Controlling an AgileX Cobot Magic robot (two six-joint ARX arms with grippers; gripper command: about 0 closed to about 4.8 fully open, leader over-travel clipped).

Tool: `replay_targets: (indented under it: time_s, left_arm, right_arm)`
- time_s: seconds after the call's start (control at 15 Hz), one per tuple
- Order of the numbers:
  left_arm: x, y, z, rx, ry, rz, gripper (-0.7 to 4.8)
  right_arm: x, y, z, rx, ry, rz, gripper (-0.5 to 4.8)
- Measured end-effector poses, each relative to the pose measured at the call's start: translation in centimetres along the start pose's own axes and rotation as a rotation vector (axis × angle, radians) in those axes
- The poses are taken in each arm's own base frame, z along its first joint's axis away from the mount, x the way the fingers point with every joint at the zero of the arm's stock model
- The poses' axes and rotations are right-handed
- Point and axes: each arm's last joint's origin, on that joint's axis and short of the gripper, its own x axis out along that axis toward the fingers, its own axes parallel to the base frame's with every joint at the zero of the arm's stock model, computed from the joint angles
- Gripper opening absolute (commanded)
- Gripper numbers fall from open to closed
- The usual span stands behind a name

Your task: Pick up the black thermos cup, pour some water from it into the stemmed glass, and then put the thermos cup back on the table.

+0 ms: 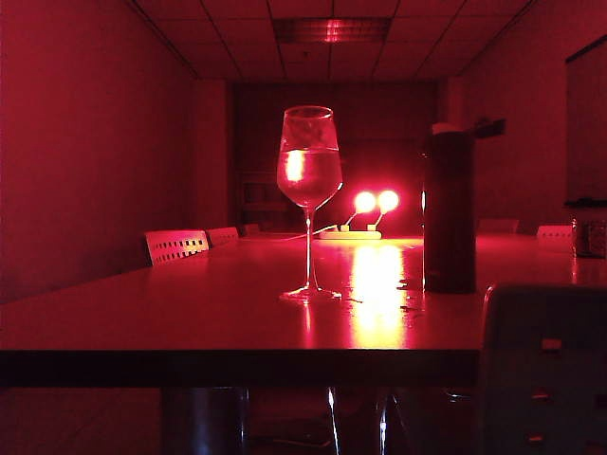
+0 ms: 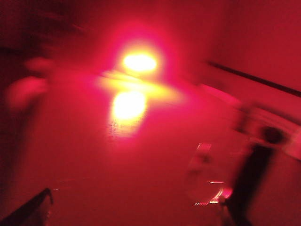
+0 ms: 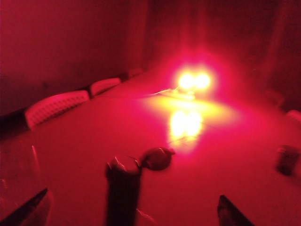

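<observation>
The stemmed glass stands upright mid-table and holds some clear liquid. To its right stands the black thermos cup, its flip lid jutting sideways. Neither gripper shows in the exterior view. My left gripper is open and empty in a blurred view, with the glass and thermos ahead of it, off to one side. My right gripper is open, with the thermos standing ahead in line with the gap between its fingers. The glass shows faintly beside one finger.
Two bright lamps glare at the far end of the table and reflect off it. A small squat jar sits at the far right. Chairs line the left side, and a dark chair back rises at the near right.
</observation>
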Motion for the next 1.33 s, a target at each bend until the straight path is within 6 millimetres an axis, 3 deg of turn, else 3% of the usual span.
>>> replay_targets:
  time_s: [0.13, 0.33, 0.53, 0.8, 0.93, 1.33]
  left_arm:
    - [3.7, -1.0, -0.7, -0.004, 0.039, -0.112, 4.79]
    - [7.7, -3.0, -1.5, -0.022, 0.087, -0.224, 4.79]
    - [10.3, -4.8, -4.1, -0.045, 0.196, -0.291, 4.79]
    - [11.9, -7.2, -6.1, -0.022, 0.213, -0.391, 4.79]
    - [12.1, -7.2, -6.7, -0.014, 0.240, -0.389, 4.79]
    - [12.1, -7.1, -6.7, -0.012, 0.243, -0.373, 4.79]
  right_arm:
    - [2.8, -0.6, -1.0, 0.063, 0.020, 0.006, 4.63]
    - [7.0, -1.5, -3.2, 0.062, 0.044, 0.033, 4.63]
    - [11.1, -1.2, -7.1, 0.087, 0.133, 0.079, 4.63]
    - [15.6, -0.1, -13.0, 0.066, 0.185, 0.141, 4.63]
    - [17.0, -0.2, -15.7, 0.068, 0.197, 0.141, 4.77]
    - [20.6, -0.4, -20.2, 0.067, 0.184, 0.160, 4.76]
